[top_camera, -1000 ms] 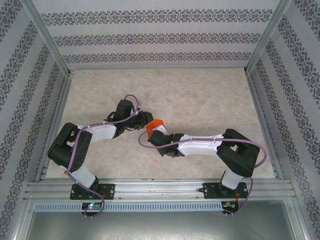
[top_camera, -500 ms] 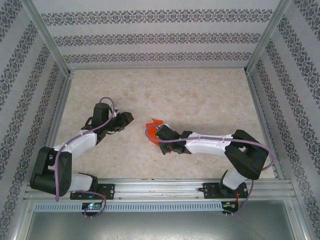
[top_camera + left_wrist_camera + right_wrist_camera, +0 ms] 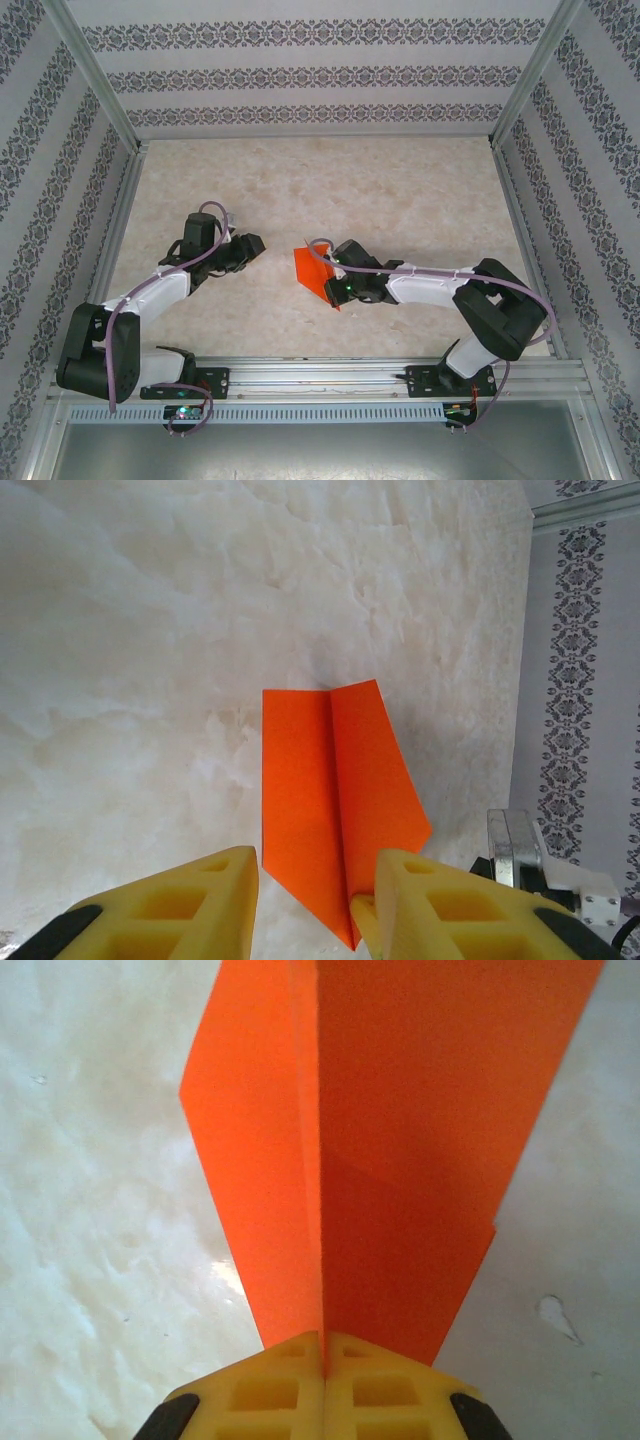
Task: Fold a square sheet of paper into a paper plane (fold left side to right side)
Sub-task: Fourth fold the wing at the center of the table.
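Observation:
The paper plane point(image 3: 314, 272) is a bright orange-red dart with a centre crease, held just over the marbled table point(image 3: 400, 180) near its middle. My right gripper point(image 3: 338, 284) is shut on the crease near the pointed end. In the right wrist view the two wings point(image 3: 400, 1140) spread away from the pinched pads point(image 3: 322, 1348). My left gripper point(image 3: 254, 245) stands apart, a little to the plane's left, open with nothing between its fingers point(image 3: 190, 905). From the left wrist the plane point(image 3: 335, 790) appears beyond the open jaws, point toward me.
Patterned walls enclose the table on three sides, with slanted aluminium posts point(image 3: 92, 75) at the corners. A metal rail point(image 3: 320, 375) runs along the near edge by the arm bases. Bare tabletop stretches behind the grippers toward the back wall point(image 3: 320, 80).
My left gripper has opened a little wider and drawn back to the left. The right gripper has kept its hold and swung the plane down and flatter.

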You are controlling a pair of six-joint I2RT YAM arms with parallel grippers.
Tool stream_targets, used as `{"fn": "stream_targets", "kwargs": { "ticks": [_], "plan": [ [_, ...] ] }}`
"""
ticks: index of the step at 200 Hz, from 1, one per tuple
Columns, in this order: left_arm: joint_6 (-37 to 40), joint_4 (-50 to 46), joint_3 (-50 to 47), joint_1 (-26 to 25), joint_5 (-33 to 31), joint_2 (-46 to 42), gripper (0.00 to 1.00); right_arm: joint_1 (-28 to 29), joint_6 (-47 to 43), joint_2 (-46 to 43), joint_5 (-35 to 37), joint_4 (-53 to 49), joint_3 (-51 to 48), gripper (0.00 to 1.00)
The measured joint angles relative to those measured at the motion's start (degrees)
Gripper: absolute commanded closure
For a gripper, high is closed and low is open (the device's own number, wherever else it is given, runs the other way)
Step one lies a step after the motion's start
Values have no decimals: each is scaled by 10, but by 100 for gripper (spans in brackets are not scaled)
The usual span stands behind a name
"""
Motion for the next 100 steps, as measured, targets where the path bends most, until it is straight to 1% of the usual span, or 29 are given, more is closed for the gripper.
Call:
{"fn": "stream_targets", "kwargs": {
  "ticks": [50, 100],
  "plan": [
    [0, 5, -5, -4, 17, 15, 63, -39, 13, 0, -66, 39, -21, 100],
    [-12, 40, -5, -55, 27, 63, 63, -75, 23, 5, -136, 76, -40, 100]
  ]
}}
